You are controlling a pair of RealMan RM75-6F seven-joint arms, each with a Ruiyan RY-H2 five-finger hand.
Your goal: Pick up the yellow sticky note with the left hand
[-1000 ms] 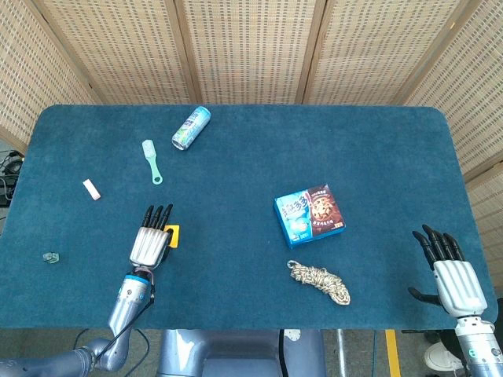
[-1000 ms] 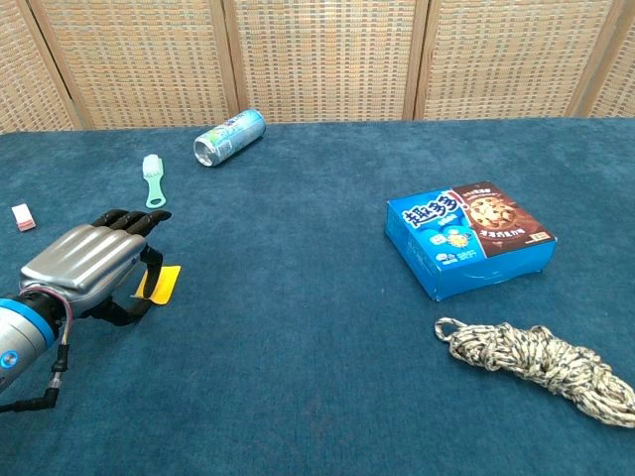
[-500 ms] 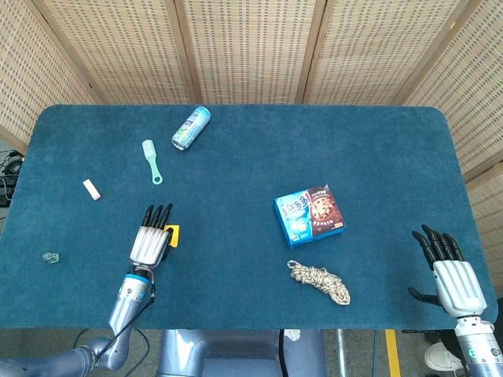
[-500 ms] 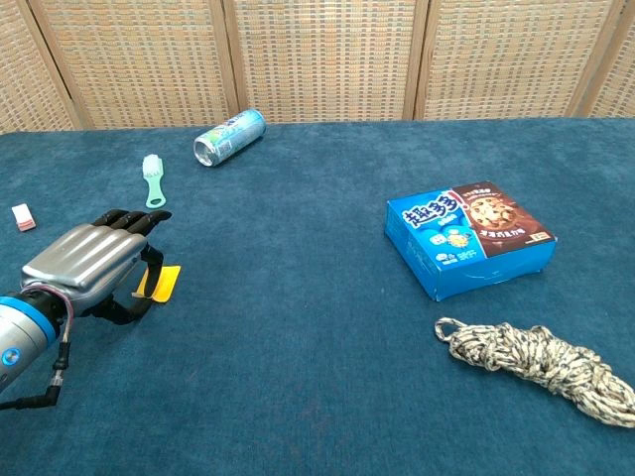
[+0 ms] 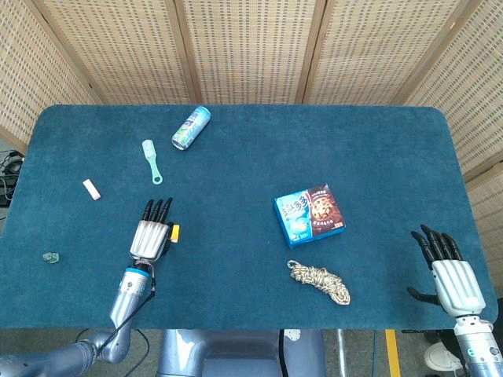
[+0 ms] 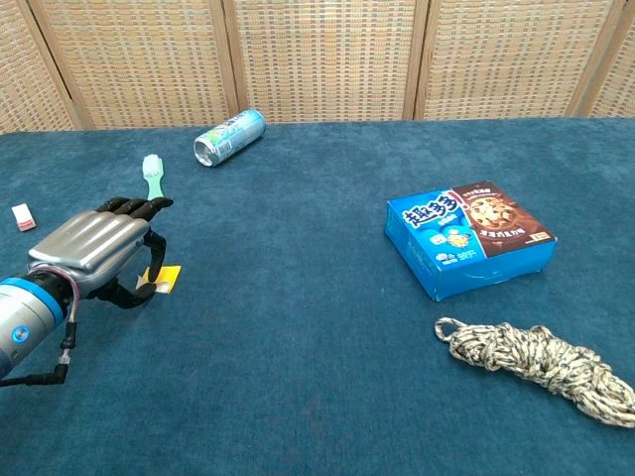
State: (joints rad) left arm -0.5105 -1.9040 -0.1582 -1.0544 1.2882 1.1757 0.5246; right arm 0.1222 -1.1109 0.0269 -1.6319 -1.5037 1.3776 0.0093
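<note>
**Left hand over the yellow sticky note, before the lift**

We judge the step in hand to be securing the note. We should pinch its exposed edge between thumb and finger, then lift straight up so the thin paper neither slides nor creases on the cloth.

The left hand [image 6: 91, 245] rests palm-down, fingers extended toward twelve o'clock and close together. The yellow sticky note [image 6: 164, 279] lies on the blue table [image 5: 236, 173] at the hand's three o'clock, partly tucked under the palm beside the thumb; we cannot tell whether the thumb already grips it.

The right hand [image 5: 449, 271] hovers at the far right, fingers spread, holding nothing.
</note>
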